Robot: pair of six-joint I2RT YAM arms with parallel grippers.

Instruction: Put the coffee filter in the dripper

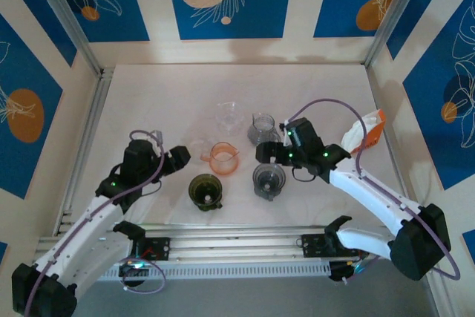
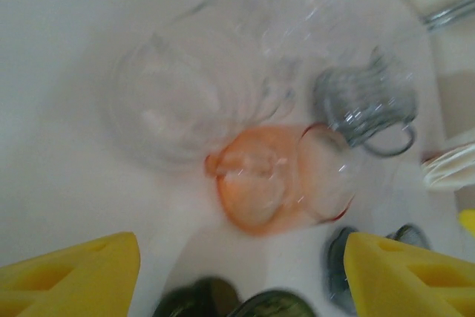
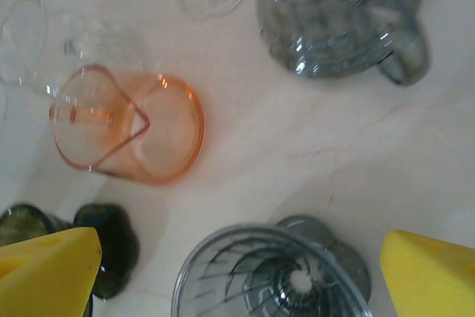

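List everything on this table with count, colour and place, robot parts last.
clear dripper and jug: one each, colourless, dripper at the back of the group, jug left of the orange one
grey dripper and jug: one each, smoky grey, dripper in front on the right, jug behind it
orange jug: one, orange, middle of the group
green dripper: one, dark green, front left
filter pack: one, white and orange, right side of the table
table: one, white
left gripper: one, yellow fingers, open, left of the orange jug
right gripper: one, yellow fingers, open, between the grey dripper and jug
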